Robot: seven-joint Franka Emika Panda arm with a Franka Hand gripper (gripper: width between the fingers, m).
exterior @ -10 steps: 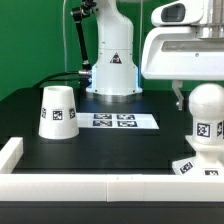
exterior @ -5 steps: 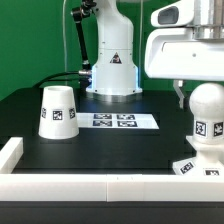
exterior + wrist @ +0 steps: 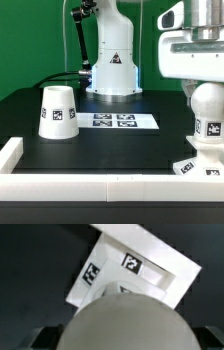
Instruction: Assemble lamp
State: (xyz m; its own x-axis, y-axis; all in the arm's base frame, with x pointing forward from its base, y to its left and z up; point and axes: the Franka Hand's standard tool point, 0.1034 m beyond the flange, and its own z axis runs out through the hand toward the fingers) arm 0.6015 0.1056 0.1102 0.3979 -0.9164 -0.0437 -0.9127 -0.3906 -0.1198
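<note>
Jaws of the white two-finger gripper [image 3: 199,88] are standing wide apart, set around the top of the white ball-shaped plastic bulb [image 3: 207,105] and most likely gripping it. That bulb is sitting upright on the low white square sloped base [image 3: 196,163], its neck carrying a black-and-white square tag, at the exterior view's right. In the wrist view the rounded top of the bulb [image 3: 128,319] is filling the foreground, with the tagged base [image 3: 140,269] lying beyond it and dark fingertips [image 3: 30,338] showing at either side of the ball. Well apart from the bulb, toward the exterior view's left, the white cup-like tapered shade [image 3: 58,111] is standing wide end down on the black table [image 3: 110,150]. Between shade and bulb, the marker board [image 3: 122,121] is lying flat.
</note>
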